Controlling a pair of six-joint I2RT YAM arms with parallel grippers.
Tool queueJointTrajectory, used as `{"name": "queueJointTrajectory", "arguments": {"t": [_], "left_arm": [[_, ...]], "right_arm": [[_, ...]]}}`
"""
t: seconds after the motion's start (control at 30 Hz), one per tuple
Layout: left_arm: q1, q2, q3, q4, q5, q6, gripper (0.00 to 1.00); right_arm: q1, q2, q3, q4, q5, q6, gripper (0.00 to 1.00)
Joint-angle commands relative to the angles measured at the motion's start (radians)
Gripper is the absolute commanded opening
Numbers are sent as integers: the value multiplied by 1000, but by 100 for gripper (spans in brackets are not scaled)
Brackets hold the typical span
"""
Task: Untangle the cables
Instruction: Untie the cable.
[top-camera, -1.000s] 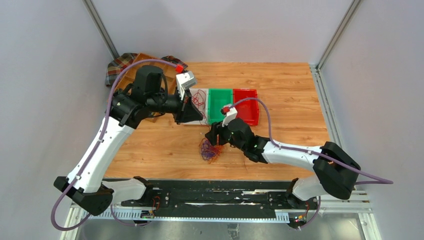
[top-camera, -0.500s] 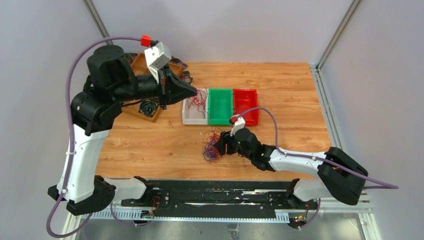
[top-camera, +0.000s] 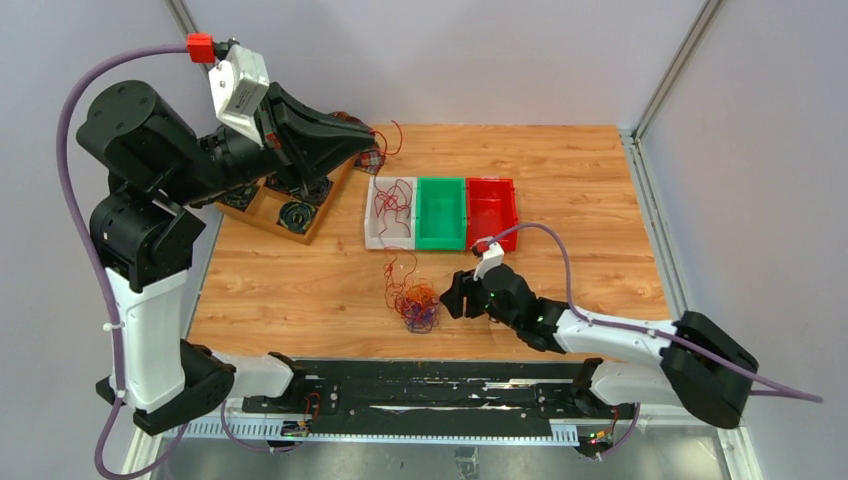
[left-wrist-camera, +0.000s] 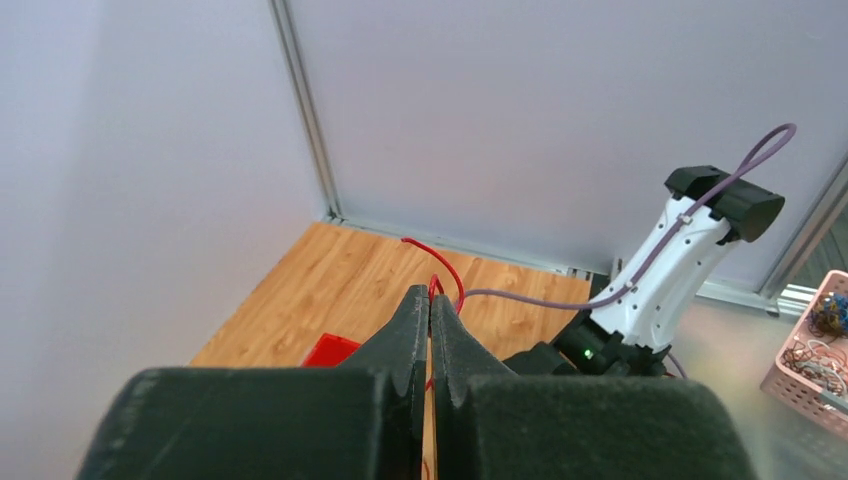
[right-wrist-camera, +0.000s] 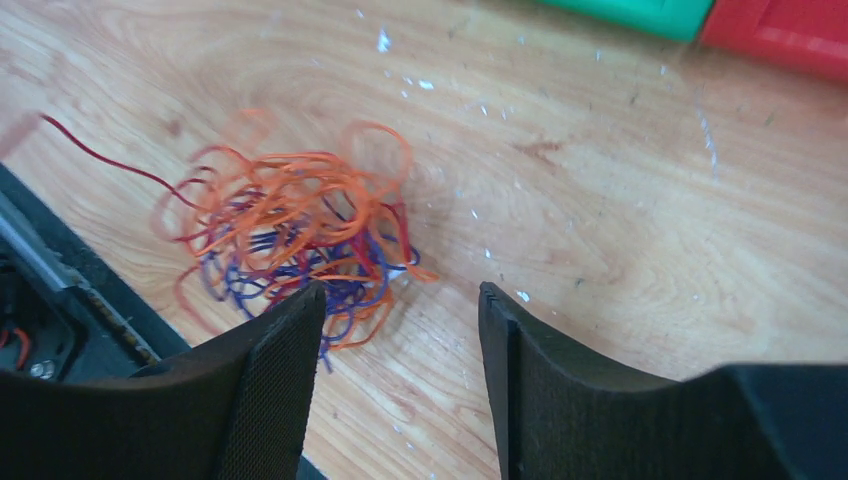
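- My left gripper (left-wrist-camera: 430, 298) has risen, pinching one red wire (left-wrist-camera: 441, 262).
- My right gripper (right-wrist-camera: 400, 300) (jaws spread) hangs just beside the orange-purple cable clump (right-wrist-camera: 290, 225).

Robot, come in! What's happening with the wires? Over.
Left jaws shut on one red wire, raised high. Right jaws open, beside the tangled clump on the table. Nothing blocking it.

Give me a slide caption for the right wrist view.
Open right gripper next to the tangled orange, red and purple cables on the wooden table.
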Motion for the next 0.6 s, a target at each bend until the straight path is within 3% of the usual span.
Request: {"name": "queueJointTrajectory", "arguments": {"t": [0.0, 0.2, 0.57], "left_arm": [[-4, -51, -81, 95, -18, -17, 0], [-4, -65, -105, 112, -23, 1, 0], [-4, -34, -22, 116, -22, 13, 0]], "right_arm": [[18, -147, 60, -75, 17, -67, 59], [50, -202, 244, -144, -78, -182, 66], [159, -36, 540, -134, -125, -315, 67]]}}
